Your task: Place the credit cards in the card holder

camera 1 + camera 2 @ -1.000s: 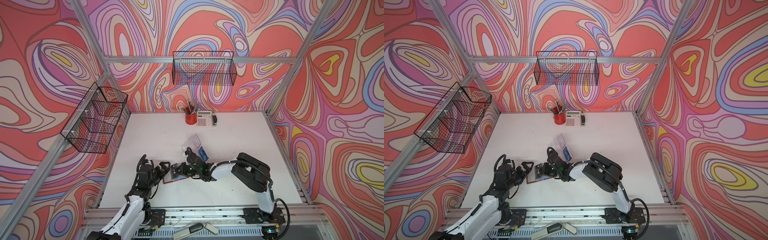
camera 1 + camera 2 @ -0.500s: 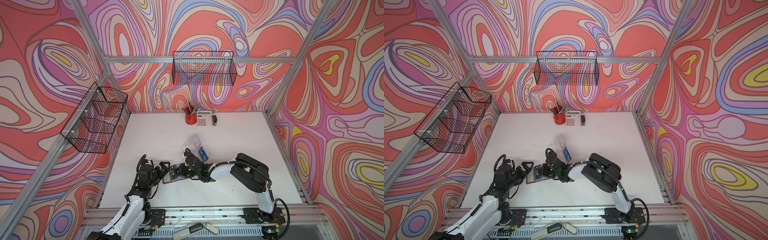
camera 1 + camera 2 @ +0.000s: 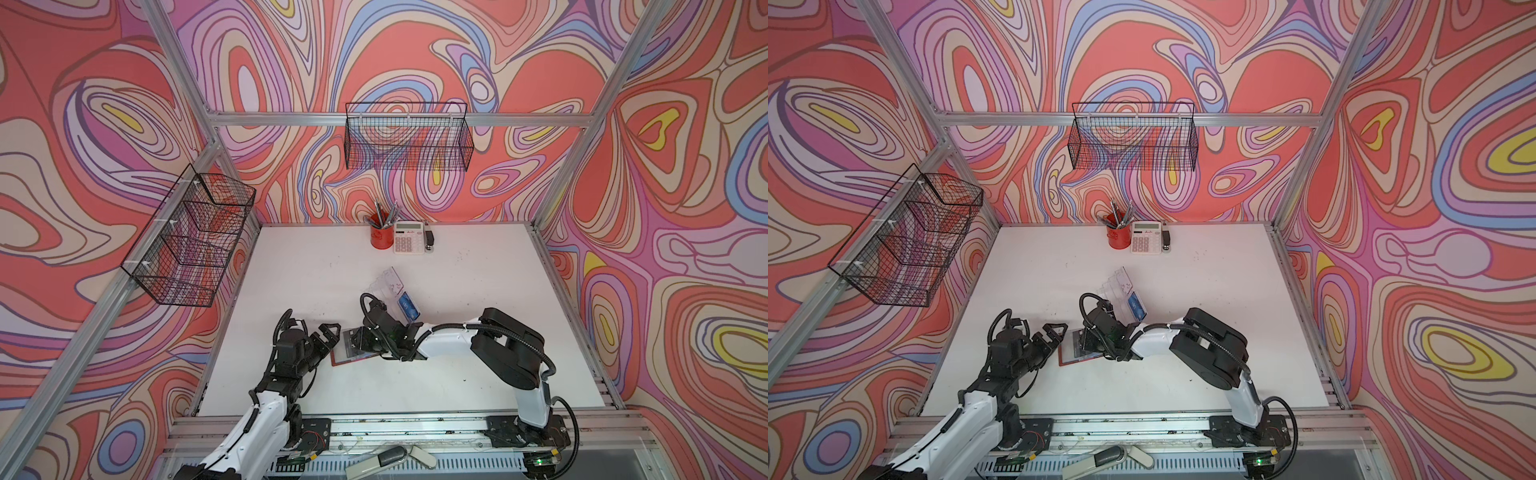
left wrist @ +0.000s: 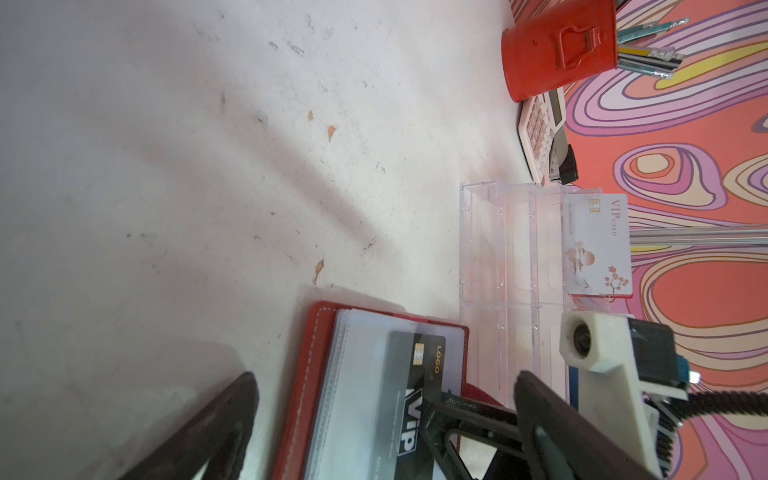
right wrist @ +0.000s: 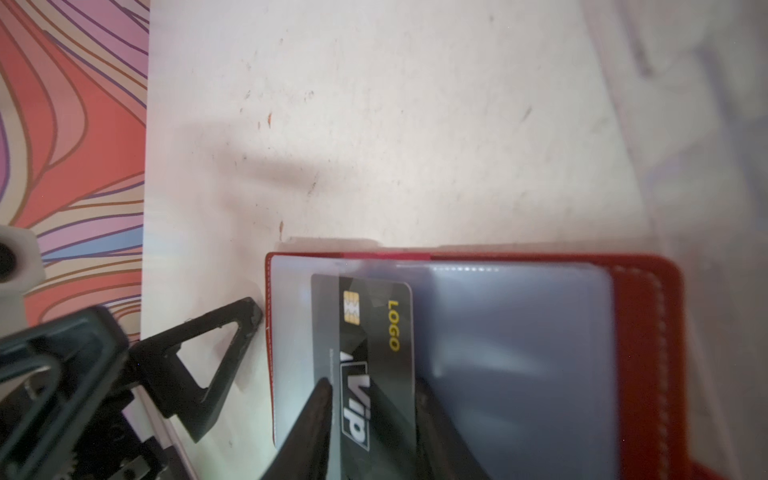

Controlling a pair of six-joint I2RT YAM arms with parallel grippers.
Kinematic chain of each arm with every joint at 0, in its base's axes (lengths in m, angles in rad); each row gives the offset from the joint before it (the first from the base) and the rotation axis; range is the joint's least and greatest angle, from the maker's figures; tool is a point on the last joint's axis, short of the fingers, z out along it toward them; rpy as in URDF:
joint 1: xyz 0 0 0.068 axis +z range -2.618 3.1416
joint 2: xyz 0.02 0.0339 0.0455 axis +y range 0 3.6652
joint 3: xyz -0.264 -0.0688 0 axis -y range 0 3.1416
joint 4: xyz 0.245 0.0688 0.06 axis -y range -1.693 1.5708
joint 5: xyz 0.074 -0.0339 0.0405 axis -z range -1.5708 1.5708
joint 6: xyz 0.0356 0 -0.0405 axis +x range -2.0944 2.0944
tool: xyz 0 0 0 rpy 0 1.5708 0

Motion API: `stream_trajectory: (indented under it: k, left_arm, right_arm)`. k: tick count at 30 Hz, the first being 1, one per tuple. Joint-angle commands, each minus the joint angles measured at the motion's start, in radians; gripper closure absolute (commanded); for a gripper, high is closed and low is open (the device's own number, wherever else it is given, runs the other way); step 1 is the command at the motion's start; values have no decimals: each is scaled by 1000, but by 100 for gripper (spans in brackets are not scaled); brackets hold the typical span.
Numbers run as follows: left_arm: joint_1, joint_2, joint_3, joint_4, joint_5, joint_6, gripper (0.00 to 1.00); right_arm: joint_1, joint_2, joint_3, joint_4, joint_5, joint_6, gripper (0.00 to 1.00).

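Ok, left claw (image 3: 318, 332) spread wide, just beside the left edge of the red card holder (image 5: 644, 353). On it the black VIP card (image 5: 374, 332) lies partly under a clear sleeve, beneath the right claw (image 5: 374, 392), whose fingers are parted and straddle it.

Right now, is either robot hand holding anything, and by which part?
Nothing in the left hand, open by the red wallet. The right hand's fingers straddle the black card's near end; whether they grip it is unclear.

Lab cell: aluminium frame (image 3: 399, 119), patterned walls (image 3: 104, 124)
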Motion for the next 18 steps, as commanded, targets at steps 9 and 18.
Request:
stream_trajectory:
  k: [9,18]
  left_arm:
    - [0,-1,-3,10,26,-15,2]
    - [0,-31,-36,36,127,-89,2]
  right_arm:
    - [21,-27,27,-227,193,-44,57]
    - [23,-49,25,-245,216,-41,55]
